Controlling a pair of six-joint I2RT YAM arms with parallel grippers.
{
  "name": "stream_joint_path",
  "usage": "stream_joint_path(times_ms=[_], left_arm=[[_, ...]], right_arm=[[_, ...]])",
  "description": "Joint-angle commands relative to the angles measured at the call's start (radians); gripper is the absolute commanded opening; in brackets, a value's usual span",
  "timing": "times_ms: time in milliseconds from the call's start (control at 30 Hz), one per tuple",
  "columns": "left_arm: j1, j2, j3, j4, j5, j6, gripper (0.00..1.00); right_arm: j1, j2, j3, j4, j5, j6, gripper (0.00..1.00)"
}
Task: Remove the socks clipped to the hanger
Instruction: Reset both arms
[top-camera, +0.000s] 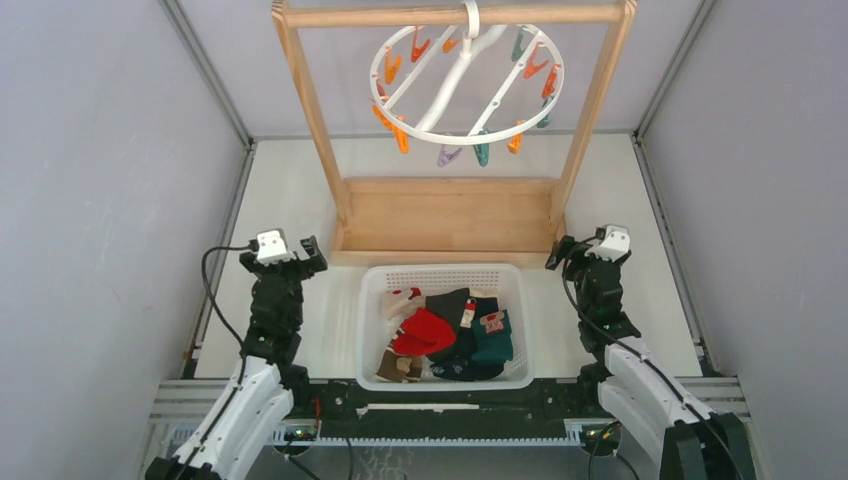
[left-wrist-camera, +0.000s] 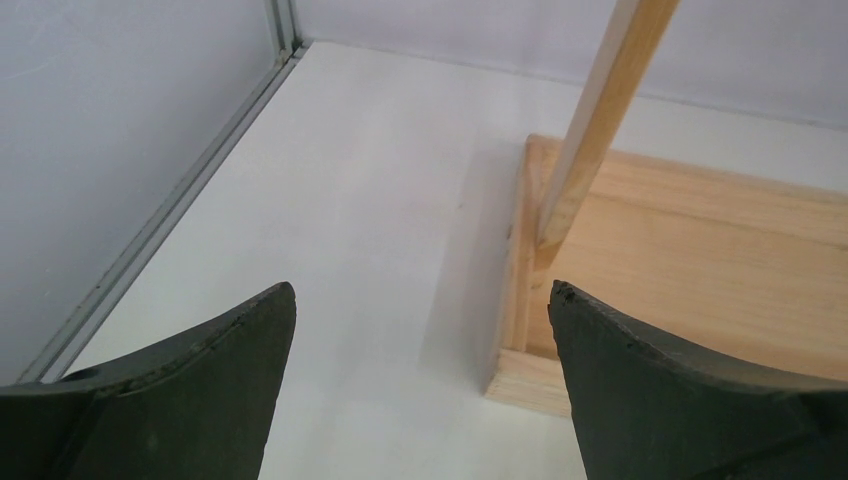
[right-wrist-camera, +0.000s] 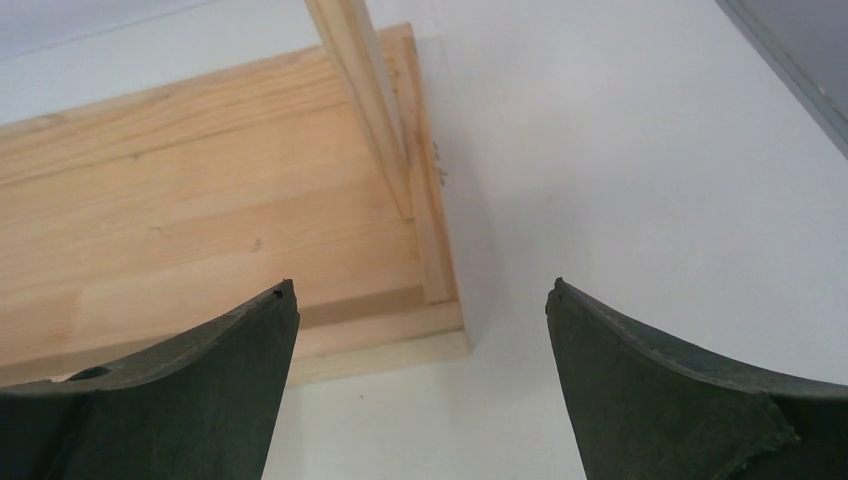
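Note:
The round white hanger (top-camera: 466, 85) hangs by its hook from the top bar of the wooden rack. Orange, teal and purple clips dangle from its ring, and I see no sock on any of them. The socks (top-camera: 446, 333), red, dark green, navy and striped, lie piled in the white basket (top-camera: 443, 277) between the arms. My left gripper (top-camera: 302, 258) sits left of the basket, open and holding nothing (left-wrist-camera: 420, 292). To the basket's right my right gripper (top-camera: 568, 254) is open too, with nothing held between its fingers (right-wrist-camera: 420, 288).
The wooden rack (top-camera: 450, 214) stands behind the basket; its base corners and uprights show in both wrist views (left-wrist-camera: 520, 375) (right-wrist-camera: 440, 340). Grey walls close in the white table on the left, right and back.

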Motion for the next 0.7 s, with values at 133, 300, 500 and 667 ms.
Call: stream_joint_path(times_ms=[133,300,500,667], left_arm=[[0.079,0.268,-0.139,0.481,0.093,0.140,1.00],[0.098,0.431,-0.086,0.544,0.110,0.132,1.00],[0.123,0.504,-0.039,0.549,0.103,0.140,1.00],[0.126,0.480,-0.125,0.707,0.030,0.138,1.00]], right_arm=[[-0.019,0.105,-0.105,0.405,0.117,-0.043,1.00],[-0.105,0.223,-0.106,0.491,0.066,0.015,1.00],[-0.118,0.314,-0.055,0.513,0.095,-0.006,1.00],[-0.117,0.332,-0.065,0.574,0.094,-0.043,1.00]])
